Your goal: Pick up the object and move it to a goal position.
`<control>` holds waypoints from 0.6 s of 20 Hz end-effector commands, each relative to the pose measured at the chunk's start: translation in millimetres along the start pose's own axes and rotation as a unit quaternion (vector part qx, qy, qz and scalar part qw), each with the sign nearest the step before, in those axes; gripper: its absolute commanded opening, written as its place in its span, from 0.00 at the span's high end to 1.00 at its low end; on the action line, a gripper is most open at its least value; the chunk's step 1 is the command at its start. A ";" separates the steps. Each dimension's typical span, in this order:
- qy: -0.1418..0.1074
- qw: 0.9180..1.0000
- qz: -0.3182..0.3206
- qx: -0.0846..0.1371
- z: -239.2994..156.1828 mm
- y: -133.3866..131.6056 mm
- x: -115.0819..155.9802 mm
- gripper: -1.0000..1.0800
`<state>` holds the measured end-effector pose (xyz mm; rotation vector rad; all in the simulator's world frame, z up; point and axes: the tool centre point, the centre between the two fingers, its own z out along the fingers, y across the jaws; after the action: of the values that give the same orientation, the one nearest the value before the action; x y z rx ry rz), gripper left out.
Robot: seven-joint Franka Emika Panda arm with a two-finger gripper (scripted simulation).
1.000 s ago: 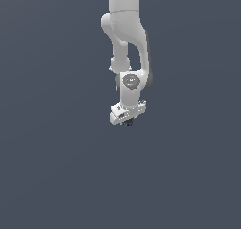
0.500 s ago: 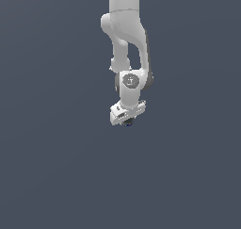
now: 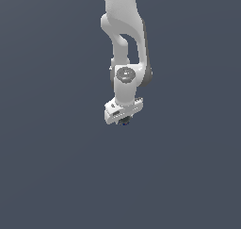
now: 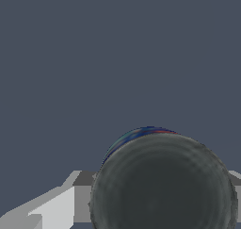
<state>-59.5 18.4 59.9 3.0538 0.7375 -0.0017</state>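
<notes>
1. Exterior view: white jointed robot arm [image 3: 123, 39] reaching down from the top edge over a plain dark grey-blue floor [image 3: 52, 176], with a grey round joint cap [image 3: 125, 74] on the wrist facing the camera.
2. Exterior view: white gripper [image 3: 123, 120] at the arm's lower end, its body tilted, lower toward the exterior view's left. Only a small dark patch visible right under it; this is the small squat round can with dark grey top and blue side [image 3: 124, 122], mostly hidden by the gripper body and narrower than it.
3. Exterior view: fingers too small and covered to make out; contact with the floor not readable here.
4. Wrist view: dark grey circular top of the can [image 4: 162, 185] filling the lower part of the picture, very close to the camera, with a thin blue rim and a trace of red along its far edge.
5. Wrist view: light grey and white finger [image 4: 56, 207] touching one side of the can; a sliver of the other finger [image 4: 236, 177] at the opposite edge. Jaws narrowed onto the can, one on each side, holding it.
6. Wrist view: bare grey-blue floor beyond the can.
</notes>
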 end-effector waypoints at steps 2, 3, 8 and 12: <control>0.001 1.000 0.000 0.000 -26.3 17.3 4.3 1.00; 0.001 1.000 0.000 0.000 -34.6 22.8 5.6 1.00; 0.001 1.000 0.000 0.001 -79.9 52.9 13.1 1.00; 0.001 1.000 0.000 0.001 -116.7 77.7 19.4 1.00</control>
<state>-12.8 -34.6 161.9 3.0550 0.7381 0.0009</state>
